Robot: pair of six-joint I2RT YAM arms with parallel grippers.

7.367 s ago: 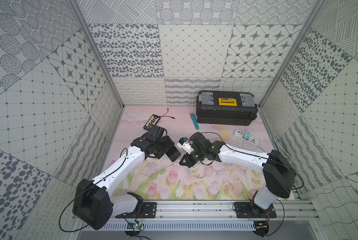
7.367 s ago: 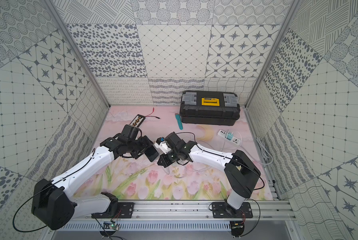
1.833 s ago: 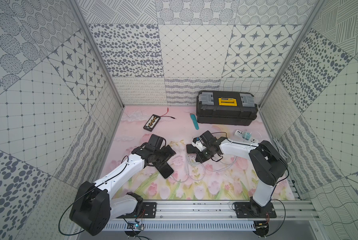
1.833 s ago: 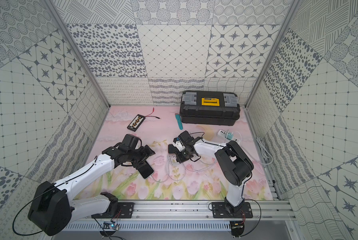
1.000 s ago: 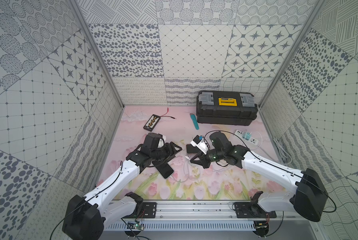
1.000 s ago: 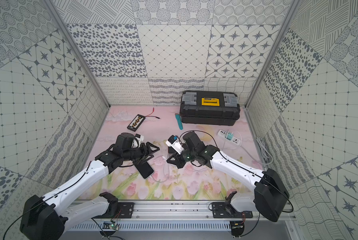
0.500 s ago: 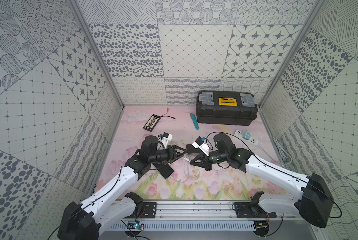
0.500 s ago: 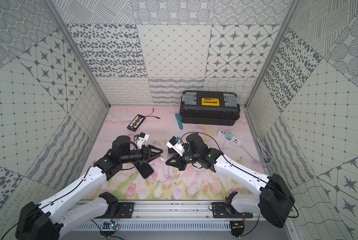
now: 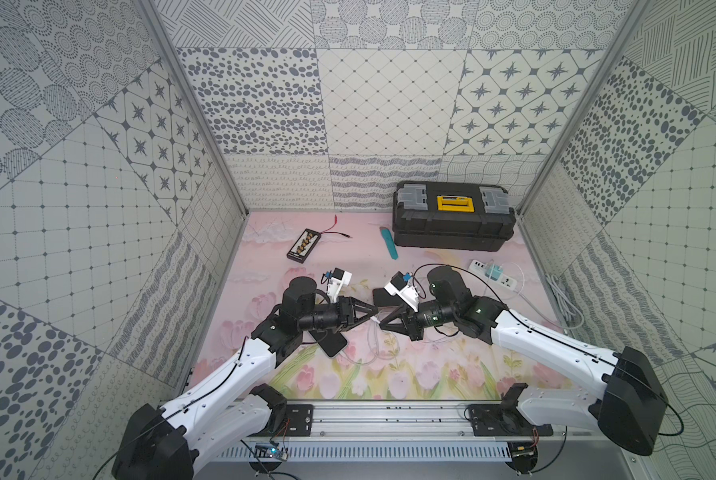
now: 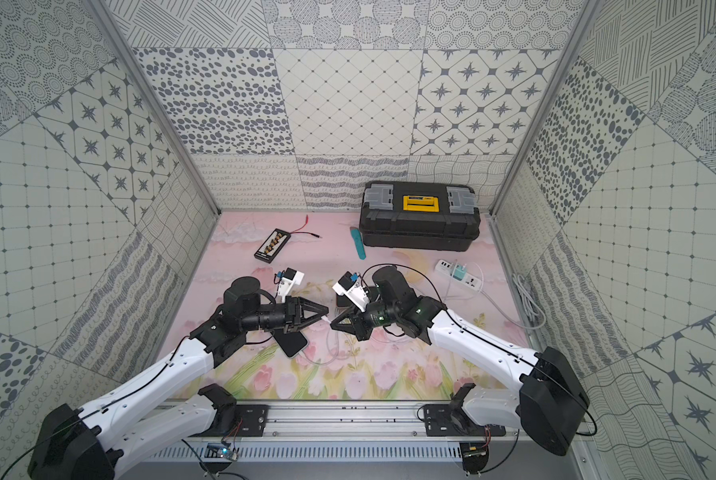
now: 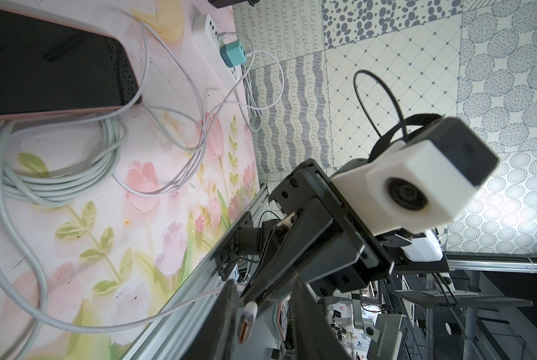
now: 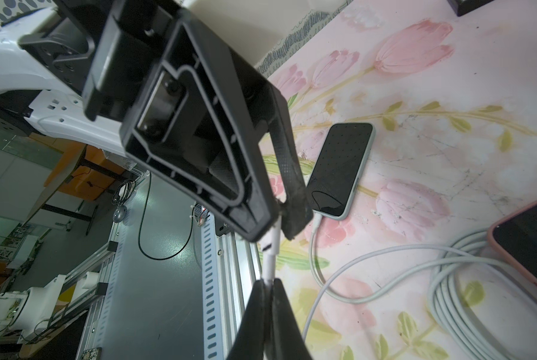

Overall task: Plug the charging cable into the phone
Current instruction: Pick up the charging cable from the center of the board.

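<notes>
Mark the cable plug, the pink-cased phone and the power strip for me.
cable plug (image 11: 250, 310): left wrist view, white plug body.
pink-cased phone (image 11: 48, 62): left wrist view, dark screen.
power strip (image 11: 206, 34): left wrist view, white casing.

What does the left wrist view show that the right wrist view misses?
Only the left wrist view: the power strip with its teal charger, and the right arm's wrist camera. Only the right wrist view: the pale-cased phone with a cable at its end. Both: the pink-cased phone, the coiled cable, and the white plug, its cable held by the right claw, with the left claw around it.
</notes>
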